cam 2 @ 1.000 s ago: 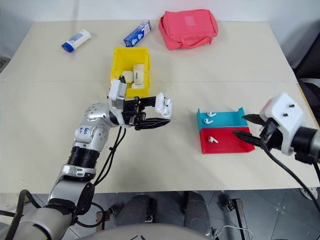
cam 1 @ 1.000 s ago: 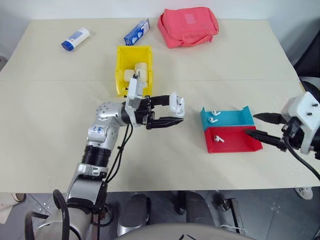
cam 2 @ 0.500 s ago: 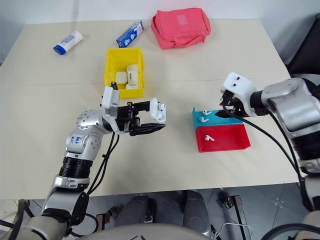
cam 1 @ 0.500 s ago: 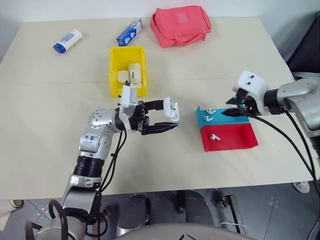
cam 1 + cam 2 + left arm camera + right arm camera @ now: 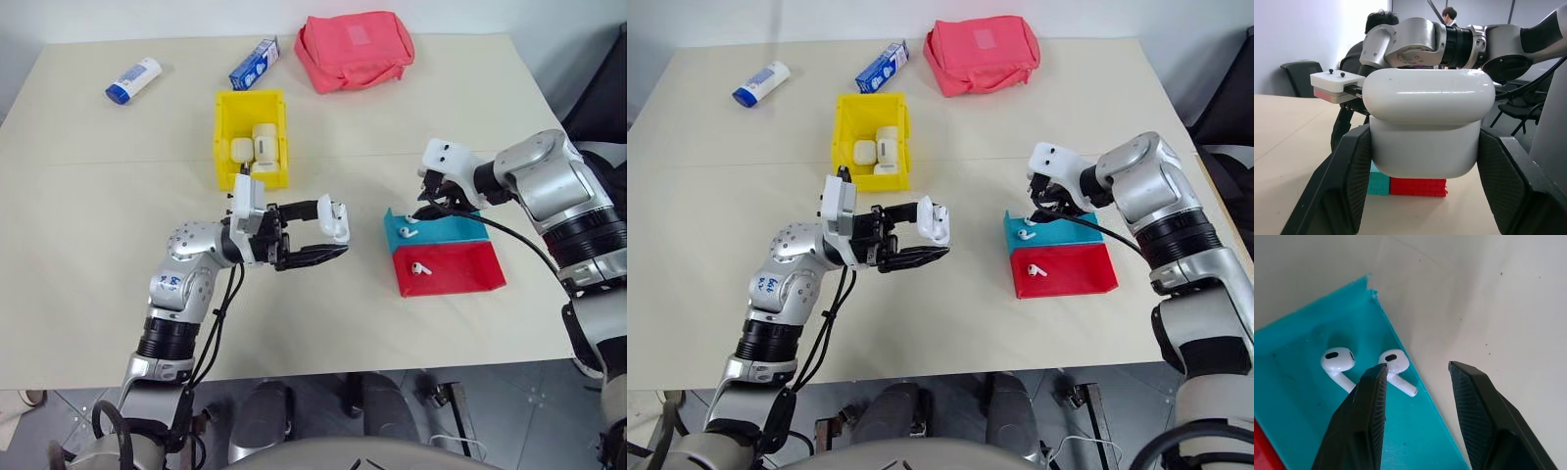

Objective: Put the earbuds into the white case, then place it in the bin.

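Note:
My left gripper point(image 5: 335, 235) is shut on the white case point(image 5: 1427, 127), holding it above the table's middle, left of the trays. My right gripper point(image 5: 428, 207) hangs open just over the far left corner of the blue tray point(image 5: 460, 228). Two earbuds point(image 5: 1337, 360) point(image 5: 1393, 363) lie side by side in that tray, directly below its spread fingers point(image 5: 1369, 416). A third earbud point(image 5: 421, 266) rests in the red tray point(image 5: 460, 274). The yellow bin point(image 5: 223, 137) stands behind the left gripper with several white cases inside.
At the table's far edge lie a pink pouch point(image 5: 355, 49), a blue and white carton point(image 5: 254, 63) and a white tube with a blue cap point(image 5: 134, 78). People and chairs show behind the table in the left wrist view.
My right arm has swung in from the table's right edge and come down over the blue tray. The left gripper has kept still with the case. The camera has shifted.

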Robot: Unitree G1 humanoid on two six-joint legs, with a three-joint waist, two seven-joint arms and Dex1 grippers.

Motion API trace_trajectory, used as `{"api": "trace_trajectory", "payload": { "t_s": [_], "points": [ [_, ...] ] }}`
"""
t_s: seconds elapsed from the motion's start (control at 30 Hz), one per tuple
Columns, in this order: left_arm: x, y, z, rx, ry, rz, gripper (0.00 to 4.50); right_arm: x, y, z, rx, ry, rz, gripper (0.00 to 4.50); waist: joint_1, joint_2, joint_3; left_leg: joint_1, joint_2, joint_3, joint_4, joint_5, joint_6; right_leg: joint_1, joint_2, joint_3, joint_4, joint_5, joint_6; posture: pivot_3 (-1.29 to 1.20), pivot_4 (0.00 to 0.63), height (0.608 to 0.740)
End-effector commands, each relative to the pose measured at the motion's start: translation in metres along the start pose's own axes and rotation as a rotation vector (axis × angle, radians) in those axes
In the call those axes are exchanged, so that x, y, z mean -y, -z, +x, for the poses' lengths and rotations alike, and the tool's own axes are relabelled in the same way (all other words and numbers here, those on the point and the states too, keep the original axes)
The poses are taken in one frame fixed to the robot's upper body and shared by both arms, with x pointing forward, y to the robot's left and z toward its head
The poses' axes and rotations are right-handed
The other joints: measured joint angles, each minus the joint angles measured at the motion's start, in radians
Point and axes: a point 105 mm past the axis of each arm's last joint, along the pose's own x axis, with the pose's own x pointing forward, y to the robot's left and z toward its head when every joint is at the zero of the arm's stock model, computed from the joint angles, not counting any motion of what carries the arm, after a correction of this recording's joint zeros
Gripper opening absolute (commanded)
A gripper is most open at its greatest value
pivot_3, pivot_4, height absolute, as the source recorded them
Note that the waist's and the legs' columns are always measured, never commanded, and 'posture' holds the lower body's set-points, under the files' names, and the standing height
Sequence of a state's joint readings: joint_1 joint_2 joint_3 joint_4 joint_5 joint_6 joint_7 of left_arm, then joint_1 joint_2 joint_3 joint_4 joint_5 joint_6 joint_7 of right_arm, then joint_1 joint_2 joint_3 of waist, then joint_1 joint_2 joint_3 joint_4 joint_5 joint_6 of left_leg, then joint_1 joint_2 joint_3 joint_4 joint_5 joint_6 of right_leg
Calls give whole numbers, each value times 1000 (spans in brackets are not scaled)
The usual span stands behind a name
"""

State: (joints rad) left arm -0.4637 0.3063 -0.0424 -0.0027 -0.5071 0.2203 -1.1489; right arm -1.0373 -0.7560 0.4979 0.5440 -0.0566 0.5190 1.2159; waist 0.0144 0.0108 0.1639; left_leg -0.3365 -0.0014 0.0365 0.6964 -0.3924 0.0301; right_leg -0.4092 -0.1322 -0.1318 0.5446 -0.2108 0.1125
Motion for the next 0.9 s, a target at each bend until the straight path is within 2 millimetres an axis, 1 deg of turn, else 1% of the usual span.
{"api": "trace_trajectory", "payload": {
  "t_s": [0.03, 0.3, 0.7, 0.9],
  "points": [
    [4, -13, 2, 28, 18, 47, 2792, 7, -7, -6, 18, 19, -20, 2049, -2, 0, 0, 0, 0, 0, 0, 0, 0, 0, 0, 0, 0, 0, 0, 0, 150, 740],
    [4, -13, 0, 20, 0, 51, 2792, 6, -11, -2, 17, -13, -35, 2049, -17, 1, 0, 0, 0, 0, 0, 0, -1, 0, 0, 0, 1, 0, 0, 0, 150, 740],
    [5, -13, -3, 19, -10, 51, 2792, 3, -21, 5, 42, -33, -94, 2049, -18, 1, 0, 1, 0, 0, 0, 0, -1, 0, 0, 0, 2, 0, -1, 0, 150, 740],
    [5, -13, -5, 16, -17, 53, 2792, 3, -19, 7, 22, -42, -113, 2049, -18, 1, 0, 1, 0, 0, 0, 0, -1, 0, 0, 0, 2, 0, -1, 0, 150, 740]
  ]
}}
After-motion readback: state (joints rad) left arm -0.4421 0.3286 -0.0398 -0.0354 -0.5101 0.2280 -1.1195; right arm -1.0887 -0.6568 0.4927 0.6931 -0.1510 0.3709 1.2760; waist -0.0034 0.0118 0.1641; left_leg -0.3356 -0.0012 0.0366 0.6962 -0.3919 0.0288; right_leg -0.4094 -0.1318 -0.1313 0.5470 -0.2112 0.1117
